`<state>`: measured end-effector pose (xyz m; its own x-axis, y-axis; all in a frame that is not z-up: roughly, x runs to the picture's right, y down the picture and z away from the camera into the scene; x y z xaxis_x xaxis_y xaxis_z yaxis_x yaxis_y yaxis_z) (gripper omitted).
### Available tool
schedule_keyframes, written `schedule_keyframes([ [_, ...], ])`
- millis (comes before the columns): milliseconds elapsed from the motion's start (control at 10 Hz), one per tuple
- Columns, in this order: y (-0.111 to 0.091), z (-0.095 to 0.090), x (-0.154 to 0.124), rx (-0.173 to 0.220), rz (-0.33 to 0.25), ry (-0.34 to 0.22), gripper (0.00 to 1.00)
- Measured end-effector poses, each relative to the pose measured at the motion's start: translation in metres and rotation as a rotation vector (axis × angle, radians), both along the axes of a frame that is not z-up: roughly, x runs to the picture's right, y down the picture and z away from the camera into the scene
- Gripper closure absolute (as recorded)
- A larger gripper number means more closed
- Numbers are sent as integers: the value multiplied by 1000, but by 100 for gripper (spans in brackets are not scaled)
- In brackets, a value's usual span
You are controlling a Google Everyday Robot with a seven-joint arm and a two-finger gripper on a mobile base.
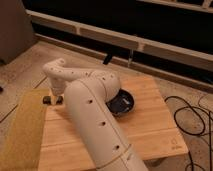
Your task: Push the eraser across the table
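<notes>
A white robot arm (95, 120) is reaching across a light wooden table (150, 125), its gripper (53, 99) hanging low at the table's left edge beside a yellow-tan mat (22, 132). The small black eraser (47, 100) is lying right at the gripper. A dark bowl (122, 104) is sitting mid-table, partly behind the arm.

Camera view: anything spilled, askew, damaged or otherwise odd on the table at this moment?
Nothing stands out. The gripper is down at the left edge of the table, at a small dark item that may be the eraser. The dark bowl sits upright mid-table, partly hidden by the arm. The yellow-tan mat lies flat alongside. No spill or damage shows.
</notes>
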<state>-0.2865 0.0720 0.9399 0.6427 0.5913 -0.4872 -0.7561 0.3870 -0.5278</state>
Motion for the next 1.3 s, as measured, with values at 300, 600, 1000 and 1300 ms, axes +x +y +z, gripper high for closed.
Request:
schedule_keyframes([
  [300, -4, 5, -39, -4, -30, -77, 35],
  [600, -11, 2, -85, 7, -43, -170, 35],
  [1000, -25, -9, -125, 29, -7, -258, 35],
  [1300, -32, -15, -134, 40, 13, -276, 35],
])
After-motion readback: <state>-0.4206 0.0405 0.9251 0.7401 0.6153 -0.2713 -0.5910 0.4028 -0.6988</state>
